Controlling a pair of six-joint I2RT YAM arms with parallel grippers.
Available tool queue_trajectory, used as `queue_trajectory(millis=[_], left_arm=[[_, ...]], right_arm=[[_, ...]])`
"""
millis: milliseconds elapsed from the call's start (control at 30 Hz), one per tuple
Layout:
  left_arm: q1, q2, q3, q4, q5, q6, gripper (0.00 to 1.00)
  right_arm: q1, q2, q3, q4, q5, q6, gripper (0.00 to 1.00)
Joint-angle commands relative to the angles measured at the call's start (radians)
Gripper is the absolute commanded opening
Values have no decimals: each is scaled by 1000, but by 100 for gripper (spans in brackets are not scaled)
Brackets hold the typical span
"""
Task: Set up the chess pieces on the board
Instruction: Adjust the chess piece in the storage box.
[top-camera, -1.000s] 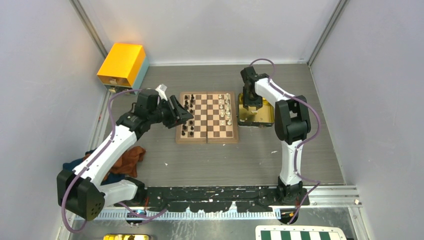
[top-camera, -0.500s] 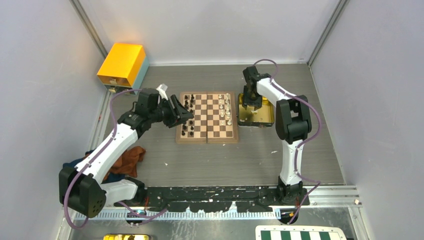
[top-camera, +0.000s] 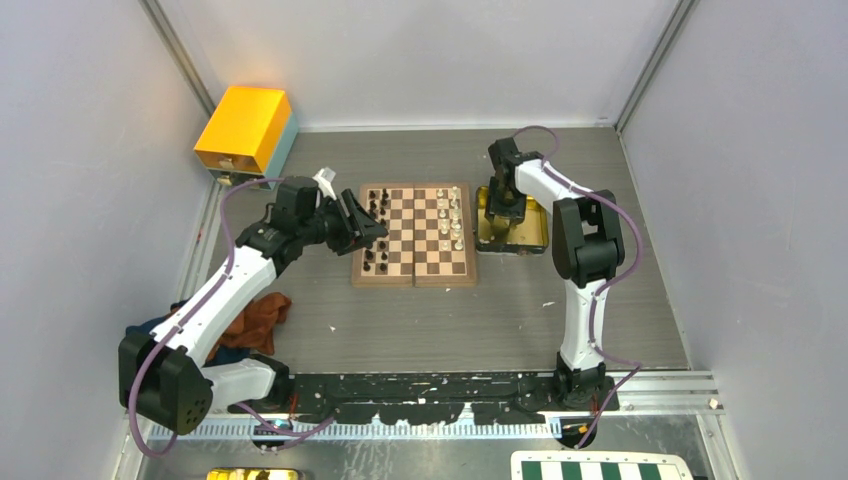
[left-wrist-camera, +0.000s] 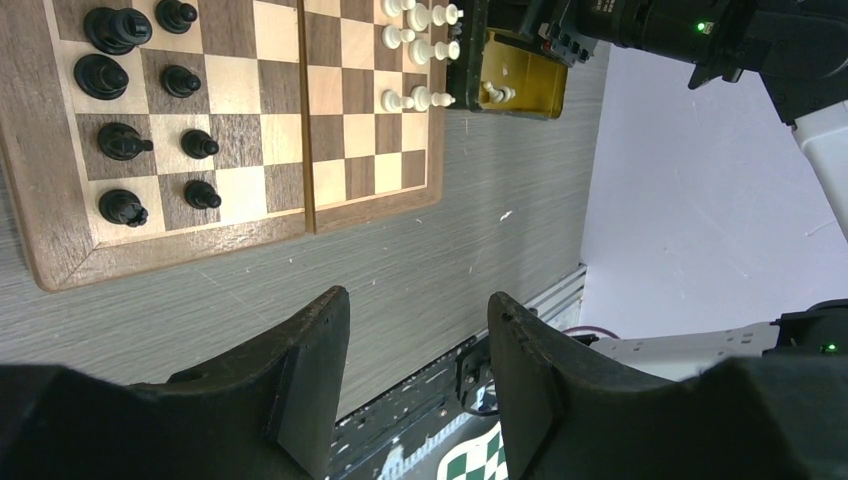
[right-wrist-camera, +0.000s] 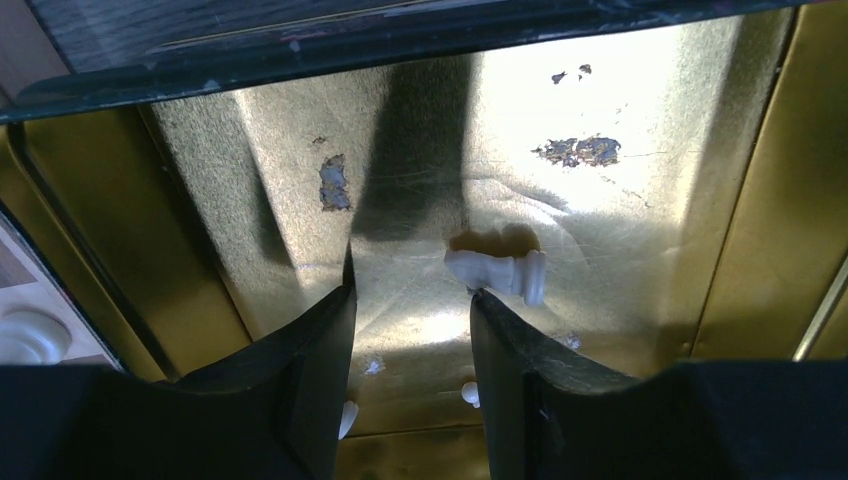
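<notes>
Right gripper (right-wrist-camera: 410, 290), jaws spread wide, hangs inside shiny gold rectangular tray (right-wrist-camera: 770, 200); one cream-white chess piece (right-wrist-camera: 497, 272) lies toppled there.

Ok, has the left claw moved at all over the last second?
No, not noticeably. In the top view the left claw sits at the same spot as before, over the left frame of the board, between the black pieces.

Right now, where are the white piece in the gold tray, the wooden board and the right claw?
white piece (right-wrist-camera: 497, 272): right wrist view, its middle.
wooden board (top-camera: 413, 282): top view, near frame.
right claw (right-wrist-camera: 410, 300): right wrist view, between fingertips.
</notes>
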Motion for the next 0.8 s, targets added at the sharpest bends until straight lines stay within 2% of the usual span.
queue_trajectory(millis=[0, 467, 767], left_arm=[[10, -3, 23, 43, 29, 17, 54], [10, -5, 2, 60, 37, 12, 54], [11, -8, -5, 61, 40, 20, 54]], right_arm=[[-4, -39, -16, 23, -1, 19, 52], [-8, -115, -70, 58, 101, 22, 52], [-23, -95, -55, 89, 100, 19, 52]])
